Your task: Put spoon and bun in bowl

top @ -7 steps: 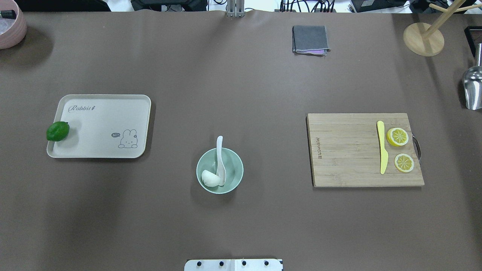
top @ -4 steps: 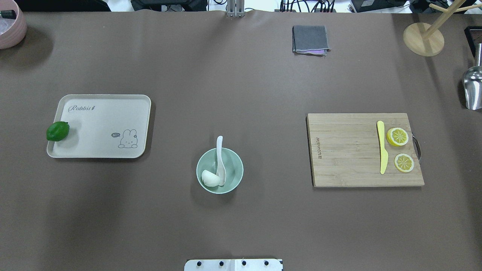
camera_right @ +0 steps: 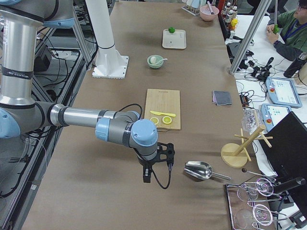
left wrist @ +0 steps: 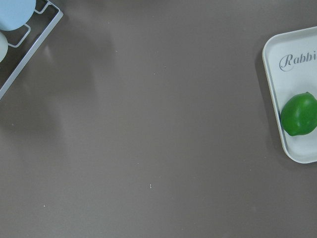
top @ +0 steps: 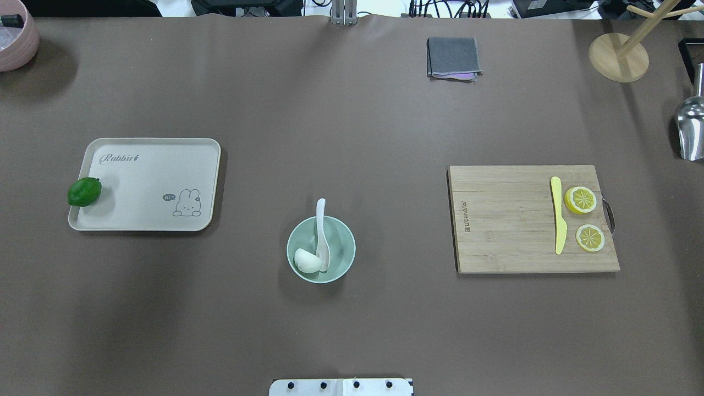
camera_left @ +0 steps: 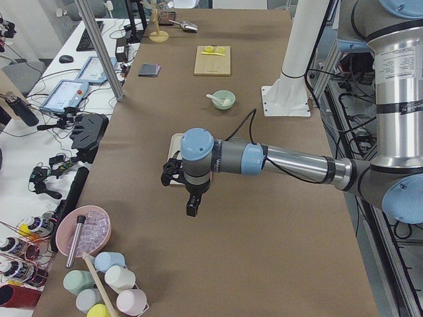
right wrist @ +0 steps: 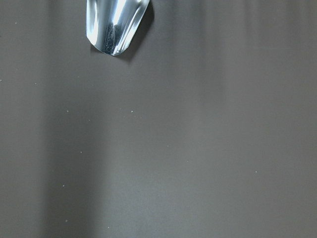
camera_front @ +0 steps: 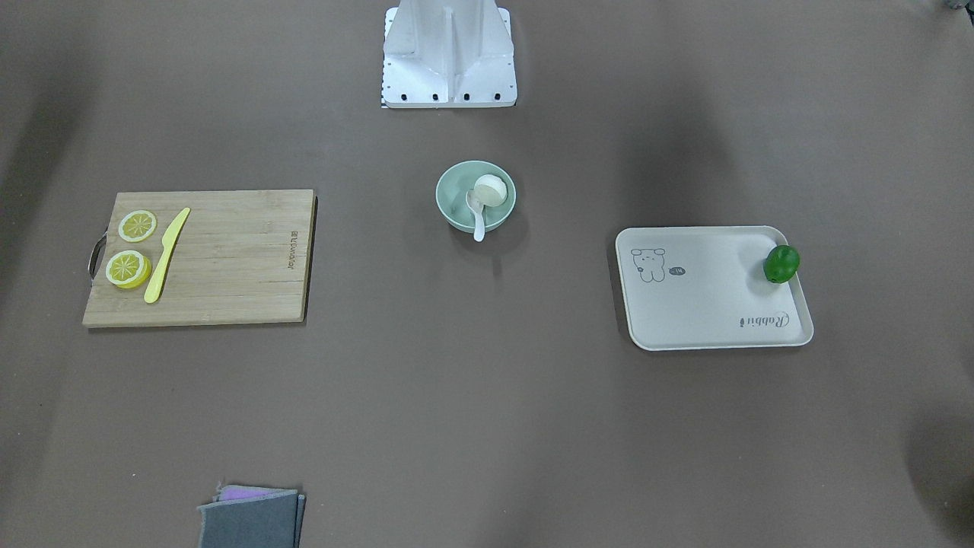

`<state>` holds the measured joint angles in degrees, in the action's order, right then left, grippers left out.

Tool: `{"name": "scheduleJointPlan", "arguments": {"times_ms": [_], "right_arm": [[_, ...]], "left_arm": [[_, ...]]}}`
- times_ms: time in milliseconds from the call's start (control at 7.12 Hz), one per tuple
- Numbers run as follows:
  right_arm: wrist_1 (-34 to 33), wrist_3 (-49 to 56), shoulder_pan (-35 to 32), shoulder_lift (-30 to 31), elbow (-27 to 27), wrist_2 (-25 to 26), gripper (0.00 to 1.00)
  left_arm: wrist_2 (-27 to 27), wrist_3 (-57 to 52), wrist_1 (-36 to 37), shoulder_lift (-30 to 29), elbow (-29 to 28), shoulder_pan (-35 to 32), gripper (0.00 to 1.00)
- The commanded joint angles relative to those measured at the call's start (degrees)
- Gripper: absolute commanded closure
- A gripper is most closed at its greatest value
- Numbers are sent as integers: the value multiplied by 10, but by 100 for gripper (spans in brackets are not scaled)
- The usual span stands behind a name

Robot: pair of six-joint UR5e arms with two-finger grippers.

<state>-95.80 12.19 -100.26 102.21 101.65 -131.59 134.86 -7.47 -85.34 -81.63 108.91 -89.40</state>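
Bun [top: 307,260] and spoon [top: 321,236] lie in the bowl [top: 346,246].

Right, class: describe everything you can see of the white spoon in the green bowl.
The spoon is small, glossy white, ceramic-looking, with a short thick handle and a deep scoop. It lies in the mint-green bowl, scoop down inside, handle leaning on the far rim and jutting past it, away from the robot. Its scoop sits against the bun.
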Motion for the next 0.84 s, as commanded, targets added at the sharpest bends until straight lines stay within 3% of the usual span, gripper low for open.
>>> {"name": "scheduleJointPlan", "arguments": {"times_ms": [0, 702], "right_arm": [[-1, -1, 8, 5, -1, -5, 0], [-1, -1, 10, 10, -3, -19, 0]], "left_arm": [[0, 0, 0, 3, 7, -2, 2], [0, 0, 1, 2, 7, -2, 2]]}}
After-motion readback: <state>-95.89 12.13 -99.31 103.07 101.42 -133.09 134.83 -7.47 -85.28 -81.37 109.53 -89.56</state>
